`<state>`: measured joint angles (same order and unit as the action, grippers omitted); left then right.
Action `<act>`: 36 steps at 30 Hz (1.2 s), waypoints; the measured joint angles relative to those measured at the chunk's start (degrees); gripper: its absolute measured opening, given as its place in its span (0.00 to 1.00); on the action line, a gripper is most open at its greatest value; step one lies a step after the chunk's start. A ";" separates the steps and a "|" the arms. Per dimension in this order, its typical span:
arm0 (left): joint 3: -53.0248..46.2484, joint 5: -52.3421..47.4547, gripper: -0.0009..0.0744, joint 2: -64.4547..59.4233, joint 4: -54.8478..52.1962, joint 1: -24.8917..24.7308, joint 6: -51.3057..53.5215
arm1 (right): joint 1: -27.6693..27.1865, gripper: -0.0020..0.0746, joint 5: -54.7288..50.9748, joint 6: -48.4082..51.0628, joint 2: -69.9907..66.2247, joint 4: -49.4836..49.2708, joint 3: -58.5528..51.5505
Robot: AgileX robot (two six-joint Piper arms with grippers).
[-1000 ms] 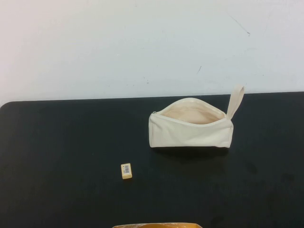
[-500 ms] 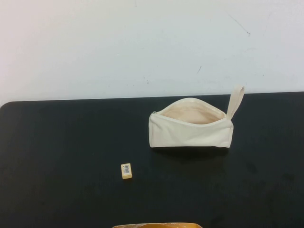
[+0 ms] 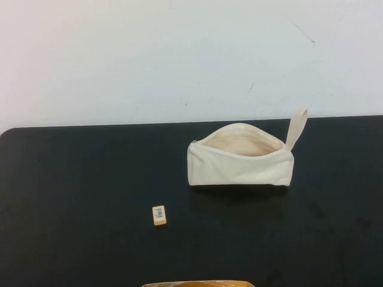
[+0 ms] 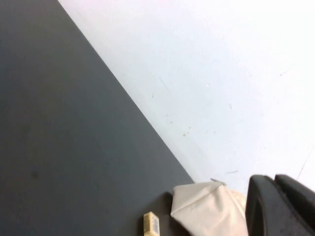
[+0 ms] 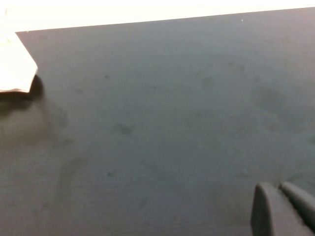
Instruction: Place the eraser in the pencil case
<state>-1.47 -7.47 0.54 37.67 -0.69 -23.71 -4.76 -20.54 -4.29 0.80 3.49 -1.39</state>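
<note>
The eraser point(image 3: 159, 215), a tiny pale yellow-tan block with a white barcode label, lies on the black table left of centre, near the front. It also shows in the left wrist view point(image 4: 151, 224). The pencil case point(image 3: 240, 158), a cream fabric pouch, stands unzipped with its mouth open upward and its loop strap point(image 3: 297, 126) at the right end; it shows in the left wrist view point(image 4: 206, 212) and its corner in the right wrist view point(image 5: 15, 69). My left gripper point(image 4: 275, 206) and right gripper point(image 5: 280, 206) show only in their wrist views, both shut and empty, away from both things.
The black table point(image 3: 78, 197) meets a white wall at the back. An orange-tan edge point(image 3: 197, 283) shows at the table's front middle.
</note>
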 joint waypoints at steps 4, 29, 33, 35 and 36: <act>0.00 1.92 0.01 0.00 0.10 0.00 0.00 | 0.00 0.02 0.00 0.00 0.00 0.00 0.00; 45.81 -41.23 0.01 -37.12 -22.27 0.00 38.84 | 0.00 0.02 0.00 0.00 0.00 0.00 0.00; 55.11 -44.39 0.01 -50.70 -22.27 0.00 44.59 | 0.00 0.02 0.00 0.00 0.00 0.00 0.00; 58.57 -45.70 0.01 -57.01 -22.66 -0.57 46.27 | 0.00 0.02 0.00 0.00 0.00 0.00 0.00; 60.28 -46.02 0.01 -60.35 -23.16 -1.35 46.54 | 0.00 0.02 0.00 0.00 0.00 0.00 0.00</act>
<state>58.82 -53.49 -59.81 14.51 -2.04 22.83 -4.76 -20.54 -4.29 0.80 3.49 -1.39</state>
